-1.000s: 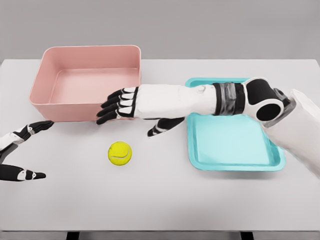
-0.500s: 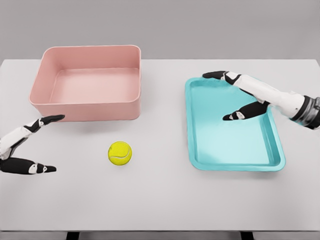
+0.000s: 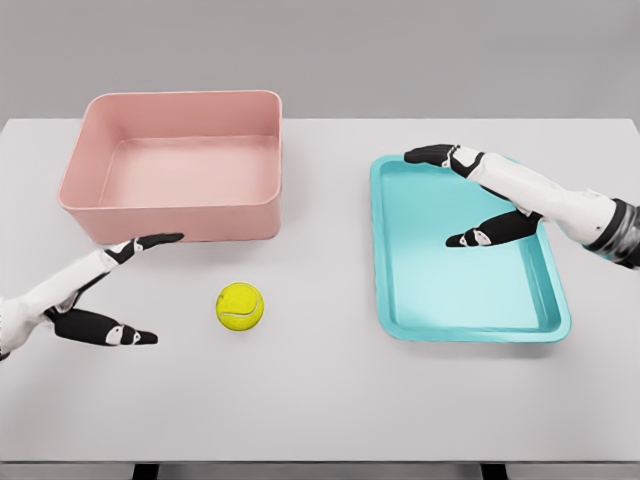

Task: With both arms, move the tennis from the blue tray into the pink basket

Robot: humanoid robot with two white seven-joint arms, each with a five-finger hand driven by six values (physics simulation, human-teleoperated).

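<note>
A yellow tennis ball point(image 3: 240, 306) lies on the white table, between the pink basket point(image 3: 175, 166) and the blue tray point(image 3: 464, 247). My left hand point(image 3: 143, 288) reaches in from the lower left, its fingers spread wide and open, a short gap left of the ball. Over the tray's upper part my right hand point(image 3: 448, 197) hovers open, holding nothing. The basket is empty, and so is the tray.
The white table point(image 3: 320, 400) spreads wide in front of the ball. The basket's front wall stands just behind the ball and the left hand. The tray's left rim is to the right of the ball.
The right arm pulled back from near the ball to over the tray a second ago and now holds still. The left hand has moved right, toward the ball. The ball has not moved.
</note>
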